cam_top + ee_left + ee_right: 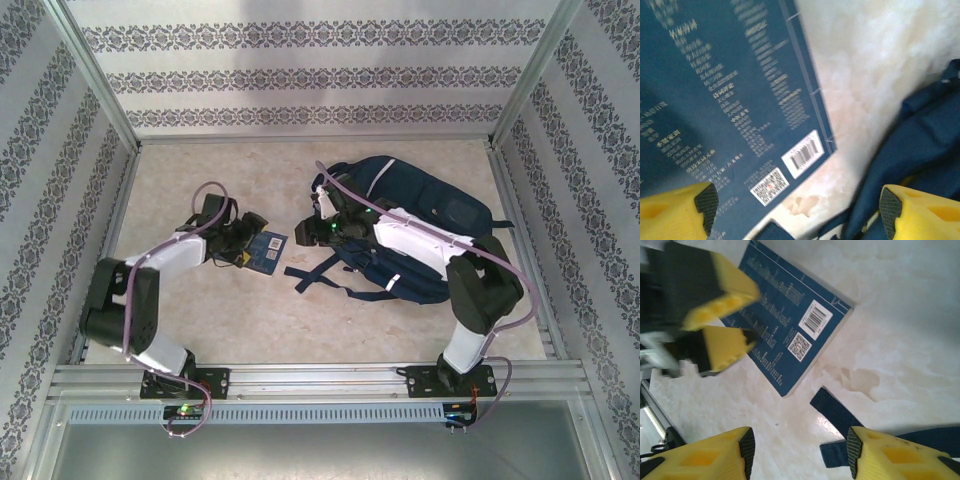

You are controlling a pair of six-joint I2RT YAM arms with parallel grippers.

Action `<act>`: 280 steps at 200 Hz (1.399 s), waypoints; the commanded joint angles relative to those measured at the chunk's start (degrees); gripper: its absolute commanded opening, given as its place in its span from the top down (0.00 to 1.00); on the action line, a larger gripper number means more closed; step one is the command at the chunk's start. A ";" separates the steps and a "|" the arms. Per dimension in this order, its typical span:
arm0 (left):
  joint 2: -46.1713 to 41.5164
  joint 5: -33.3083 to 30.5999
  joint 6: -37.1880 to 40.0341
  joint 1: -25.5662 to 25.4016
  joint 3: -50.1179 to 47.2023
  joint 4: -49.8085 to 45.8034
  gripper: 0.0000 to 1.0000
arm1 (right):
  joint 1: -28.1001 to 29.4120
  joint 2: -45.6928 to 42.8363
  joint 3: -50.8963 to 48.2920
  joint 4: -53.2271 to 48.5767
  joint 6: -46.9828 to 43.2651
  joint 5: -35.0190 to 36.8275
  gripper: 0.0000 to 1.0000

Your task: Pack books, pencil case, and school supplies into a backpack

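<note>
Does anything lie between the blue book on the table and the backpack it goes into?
Only a loose backpack strap lies flat on the table between the blue book and the backpack; the open right gripper hangs above that gap.

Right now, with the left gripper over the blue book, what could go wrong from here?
The dark blue book lies flat on the table, so the open left gripper may push it along instead of lifting it. A loose strap of the backpack lies beside the book, under the open right gripper; it could snag fingers or drag the bag.
</note>
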 commanded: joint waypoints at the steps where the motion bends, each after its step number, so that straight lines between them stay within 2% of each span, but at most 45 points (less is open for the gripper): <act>1: -5.06 -5.04 6.46 2.94 3.56 -6.22 0.12 | 0.31 2.61 1.35 2.64 4.75 -1.86 0.45; 18: -4.31 -5.91 12.25 6.15 6.32 -9.31 0.11 | 0.67 5.27 1.64 5.04 10.18 -2.37 0.46; 38: -0.38 -4.32 15.30 9.89 9.16 -10.14 0.10 | 2.06 8.57 2.49 9.03 14.70 -3.18 0.47; 68: 9.34 -4.57 21.64 13.02 17.38 -14.10 0.11 | 4.12 14.41 6.59 10.11 17.16 -0.60 0.48; 84: 13.34 -2.42 21.74 15.36 19.55 -13.43 0.13 | 4.44 17.18 9.16 8.44 17.03 2.04 0.48; 104: 17.80 -2.47 23.57 15.95 23.20 -14.63 0.14 | 4.49 19.62 11.05 7.32 16.84 4.69 0.46; 125: 22.12 -0.54 24.24 15.95 26.45 -16.48 0.14 | 4.46 22.54 13.33 6.89 16.93 4.00 0.46; 182: 25.25 2.38 21.35 15.95 24.49 -15.96 0.15 | 4.47 28.50 18.74 6.21 17.07 1.35 0.47; 204: 25.16 5.68 18.54 15.95 21.64 -14.40 0.15 | 4.21 29.33 20.41 6.27 16.47 -0.71 0.48; 228: 23.29 8.89 14.53 15.87 16.85 -10.70 0.17 | 3.72 29.68 21.88 6.38 16.42 -2.90 0.48; 258: 19.39 8.43 13.51 15.86 13.15 -10.38 0.18 | 3.01 28.68 22.04 7.83 17.33 -5.26 0.49; 280: 17.22 8.65 12.75 15.78 10.87 -9.67 0.18 | 2.34 27.16 19.95 12.50 20.89 -8.05 0.49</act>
